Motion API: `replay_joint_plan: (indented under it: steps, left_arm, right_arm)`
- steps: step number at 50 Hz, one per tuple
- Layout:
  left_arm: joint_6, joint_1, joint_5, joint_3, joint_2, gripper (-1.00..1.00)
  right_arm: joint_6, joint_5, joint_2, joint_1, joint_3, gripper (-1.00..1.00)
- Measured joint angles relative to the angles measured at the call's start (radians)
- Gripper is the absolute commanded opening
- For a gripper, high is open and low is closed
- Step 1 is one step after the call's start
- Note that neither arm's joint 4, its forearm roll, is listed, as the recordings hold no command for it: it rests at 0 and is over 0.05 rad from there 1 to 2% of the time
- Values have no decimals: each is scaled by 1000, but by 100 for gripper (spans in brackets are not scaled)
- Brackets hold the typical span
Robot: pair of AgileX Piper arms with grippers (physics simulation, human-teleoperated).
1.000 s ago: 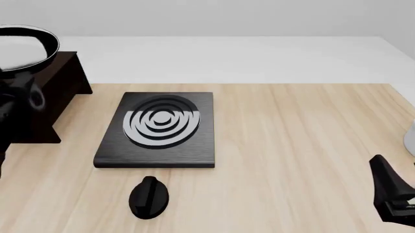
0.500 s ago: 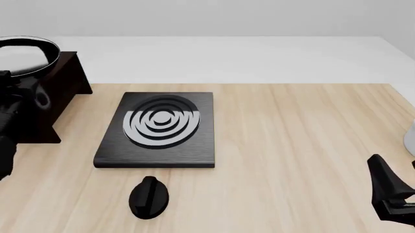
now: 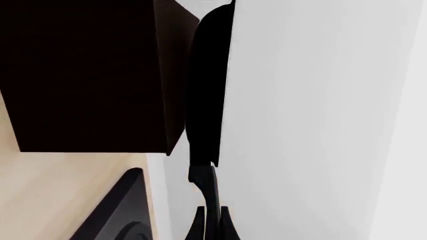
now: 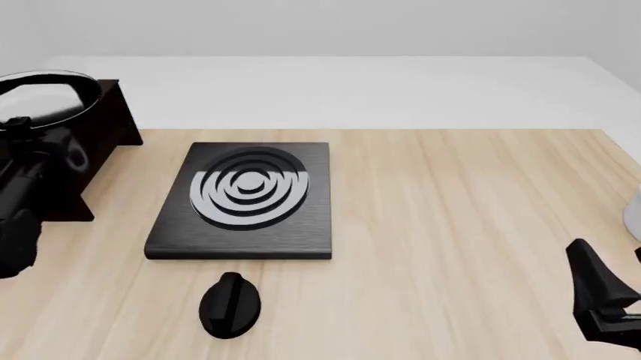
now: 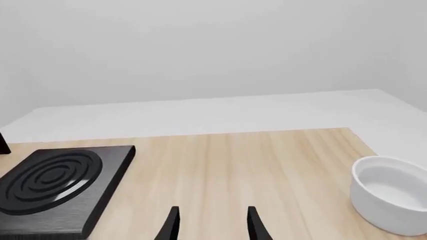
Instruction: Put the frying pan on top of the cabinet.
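Observation:
The frying pan (image 4: pixel 45 91), black with a glossy light-grey inside, hangs close over the flat top of the dark cabinet (image 4: pixel 100 131) at the far left. I cannot tell whether it touches. My left gripper (image 4: pixel 20 135) is shut on the pan's handle. In the left wrist view the pan (image 3: pixel 207 85) shows edge-on next to the cabinet (image 3: pixel 87 75), with the handle (image 3: pixel 211 192) running back between my left gripper's fingertips (image 3: pixel 212 231). My right gripper (image 5: pixel 212 226) is open and empty, low over the table's near right (image 4: pixel 601 300).
A flat black stove plate with silver rings (image 4: pixel 245 199) lies left of centre, with a small black oval knob (image 4: pixel 230 304) in front of it. A white bowl (image 5: pixel 390 200) stands at the right edge of the table.
The left arm has lowered the pan toward the cabinet top and levelled it. The right arm has barely moved.

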Motion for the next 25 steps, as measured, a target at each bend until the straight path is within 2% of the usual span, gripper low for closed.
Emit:
replay_joint_plan:
  steps: [25]
  left_arm:
    - [-15,22,-50,-45,85,-100]
  right_arm:
    - [-4,-34,42,3,0,100]
